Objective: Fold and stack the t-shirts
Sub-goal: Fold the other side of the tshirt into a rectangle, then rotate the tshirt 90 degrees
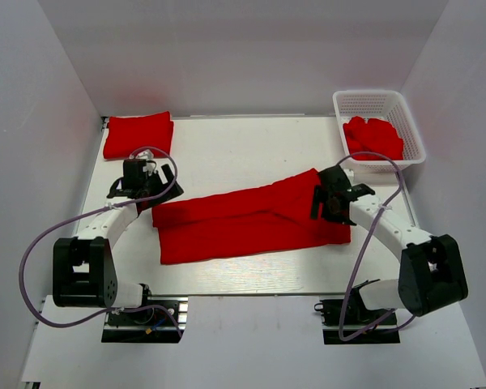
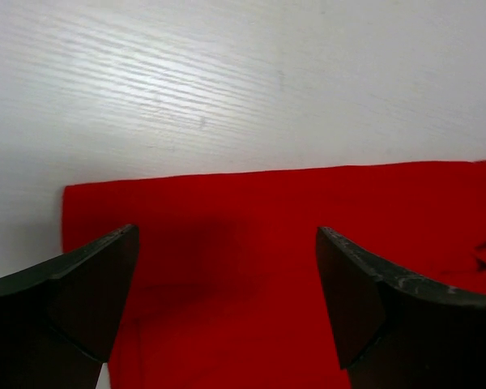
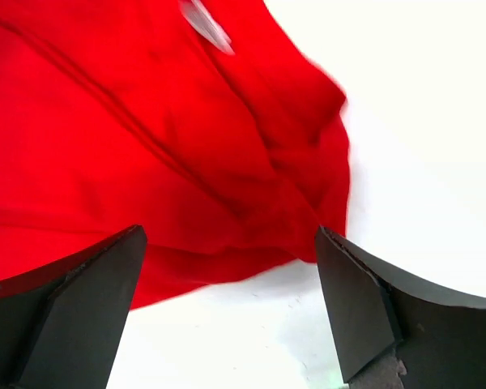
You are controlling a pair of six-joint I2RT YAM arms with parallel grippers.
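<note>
White table (image 1: 227, 154) bears a long, apparently doubled red t-shirt (image 1: 243, 223).

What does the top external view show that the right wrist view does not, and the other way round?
Only the top view: the folded t-shirt at the far left corner, the white basket holding more red cloth, and the left gripper. Only the right wrist view: close creases and a small blurred white patch on the cloth. Both: the long t-shirt lying across the table, and the open right gripper at its end.
</note>
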